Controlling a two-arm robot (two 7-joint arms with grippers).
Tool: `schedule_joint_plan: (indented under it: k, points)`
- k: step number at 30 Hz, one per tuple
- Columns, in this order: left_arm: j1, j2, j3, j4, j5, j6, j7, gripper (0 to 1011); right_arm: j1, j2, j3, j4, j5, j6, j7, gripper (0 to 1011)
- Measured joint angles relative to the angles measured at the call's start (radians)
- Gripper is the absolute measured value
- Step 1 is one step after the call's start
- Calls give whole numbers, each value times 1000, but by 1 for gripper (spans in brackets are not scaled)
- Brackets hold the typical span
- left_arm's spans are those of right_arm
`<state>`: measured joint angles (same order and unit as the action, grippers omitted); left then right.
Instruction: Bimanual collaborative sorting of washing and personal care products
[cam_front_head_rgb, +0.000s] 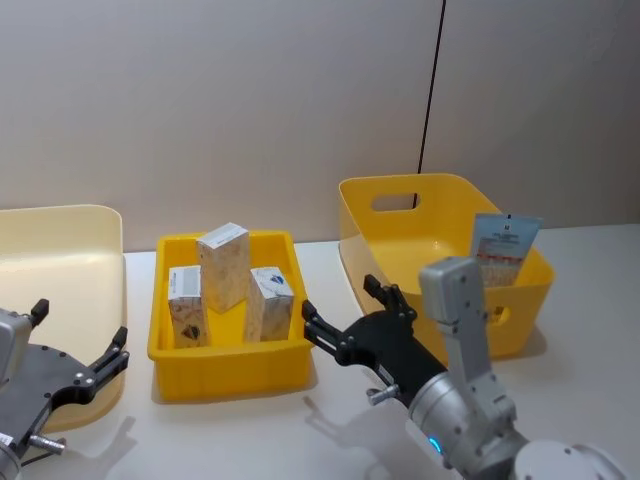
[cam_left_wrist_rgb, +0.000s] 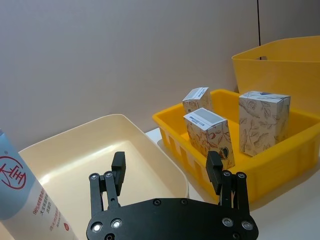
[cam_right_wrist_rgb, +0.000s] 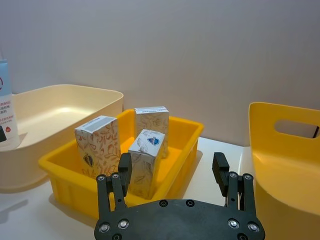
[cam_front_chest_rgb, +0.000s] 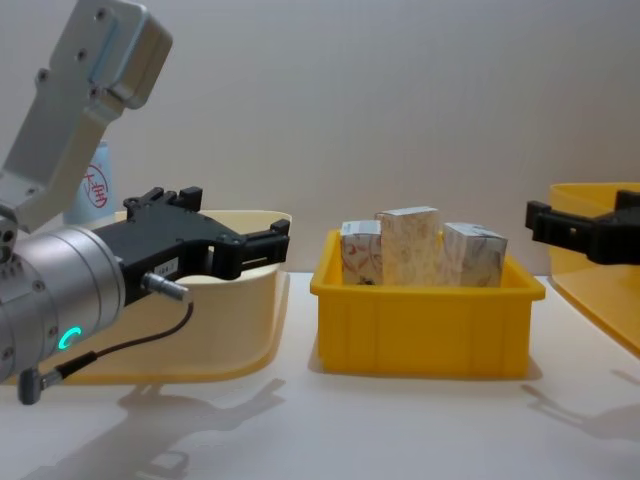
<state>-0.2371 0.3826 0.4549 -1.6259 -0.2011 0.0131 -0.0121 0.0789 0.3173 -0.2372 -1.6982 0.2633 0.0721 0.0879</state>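
A white bench (cam_front_head_rgb: 600, 290) runs to a plain grey wall (cam_front_head_rgb: 250, 100). The small yellow bin (cam_front_head_rgb: 225, 365) holds three marbled cartons (cam_front_head_rgb: 222, 265), all upright. Left of that bin, a cream bin (cam_front_head_rgb: 60, 225) holds a pale-blue tube (cam_left_wrist_rgb: 20, 190). To its right, a larger yellow bin (cam_front_head_rgb: 440, 225) holds another tube (cam_front_head_rgb: 505, 250). The left claw (cam_front_head_rgb: 82, 322) hovers open at the cream bin's near edge. The right claw (cam_front_head_rgb: 340, 298) hovers open over bare bench just right of the small bin.

Left gripper (cam_front_head_rgb: 80, 328) low at front left, fingers spread, empty. Right gripper (cam_front_head_rgb: 338, 300) reaching forward at centre, fingers spread, empty.
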Motion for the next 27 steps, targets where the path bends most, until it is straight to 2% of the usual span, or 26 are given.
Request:
schedule_joint_plan:
  k: [12, 27]
  points:
    - [0, 0, 0, 0, 1, 0, 1, 1003, 85, -22, -22, 70, 2, 51, 45, 1001]
    - [0, 0, -1, 0, 1, 0, 1, 1003, 171, -82, -52, 168, -19, 112, 36, 1001]
